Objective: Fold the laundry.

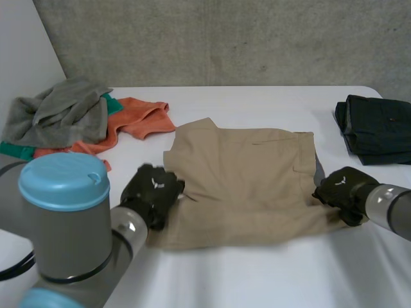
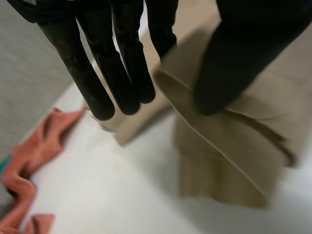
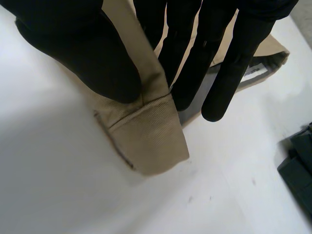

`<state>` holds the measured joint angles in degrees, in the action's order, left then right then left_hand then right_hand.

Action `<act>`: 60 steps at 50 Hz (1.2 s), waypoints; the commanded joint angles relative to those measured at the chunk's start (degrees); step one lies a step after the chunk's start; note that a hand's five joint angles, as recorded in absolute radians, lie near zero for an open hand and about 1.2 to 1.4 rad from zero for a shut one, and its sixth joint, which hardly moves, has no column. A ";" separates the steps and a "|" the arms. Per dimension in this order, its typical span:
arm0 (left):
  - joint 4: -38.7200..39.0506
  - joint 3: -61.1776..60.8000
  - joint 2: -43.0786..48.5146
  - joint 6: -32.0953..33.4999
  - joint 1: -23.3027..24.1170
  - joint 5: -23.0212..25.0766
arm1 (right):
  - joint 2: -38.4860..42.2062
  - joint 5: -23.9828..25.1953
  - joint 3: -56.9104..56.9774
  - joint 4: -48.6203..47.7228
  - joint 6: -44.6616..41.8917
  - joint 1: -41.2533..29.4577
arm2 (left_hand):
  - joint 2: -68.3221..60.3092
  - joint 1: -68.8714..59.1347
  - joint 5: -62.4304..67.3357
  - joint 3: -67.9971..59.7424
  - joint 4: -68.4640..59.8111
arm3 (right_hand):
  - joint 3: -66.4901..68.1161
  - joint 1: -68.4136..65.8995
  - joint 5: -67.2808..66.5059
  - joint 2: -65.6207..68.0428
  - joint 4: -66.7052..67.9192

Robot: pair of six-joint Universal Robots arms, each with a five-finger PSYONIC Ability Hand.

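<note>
At shorts' (image 1: 250,179) opposite edges, both hands (image 1: 153,191) (image 1: 340,187) pinched

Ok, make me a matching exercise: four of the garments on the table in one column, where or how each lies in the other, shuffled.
Things:
1. beige garment
2. grey cloth
3. orange garment
4. dark garment

States:
A. folded, at the right of the table
B. heaped at the far left, on top of other cloth
C. pinched at opposite edges by the left robot hand and the right robot hand
D. partly under the grey cloth, spread toward the middle

Pairs: 1-C, 2-B, 3-D, 4-A.
</note>
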<state>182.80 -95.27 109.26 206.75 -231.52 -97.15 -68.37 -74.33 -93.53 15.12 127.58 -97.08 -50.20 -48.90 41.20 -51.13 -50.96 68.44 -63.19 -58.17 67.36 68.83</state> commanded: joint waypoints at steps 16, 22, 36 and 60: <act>3.88 -10.19 -9.16 -1.08 7.58 -3.66 | 6.23 -5.39 2.21 -8.70 6.10 -4.88 | 12.39 11.10 -13.40 13.33 13.15 | 11.56 -16.81 -11.83 12.64 11.17; 3.35 -9.06 -4.51 -3.98 6.26 -3.14 | 6.14 -5.39 1.86 -9.14 6.28 -4.88 | 12.23 10.93 -13.24 13.16 12.99 | 11.56 -16.81 -11.83 12.64 11.17; 3.35 -6.24 1.22 -5.04 4.94 -2.78 | 6.05 -5.39 0.27 -9.85 6.37 -4.79 | -6.58 -7.88 5.57 -5.65 -5.82 | 11.56 -16.81 -11.83 12.64 11.17; 3.17 -7.21 -0.89 -6.88 5.38 -3.22 | 3.59 -5.04 -3.68 -10.64 6.37 -4.61 | 8.86 7.56 -9.87 9.79 9.62 | 11.56 -16.81 -11.83 12.64 11.17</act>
<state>186.04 -102.07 109.70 201.38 -226.71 -100.34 -64.73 -79.39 -97.18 4.89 133.95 -101.65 -38.82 -39.43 28.73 -39.19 -38.77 68.44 -63.53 -58.68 67.36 68.88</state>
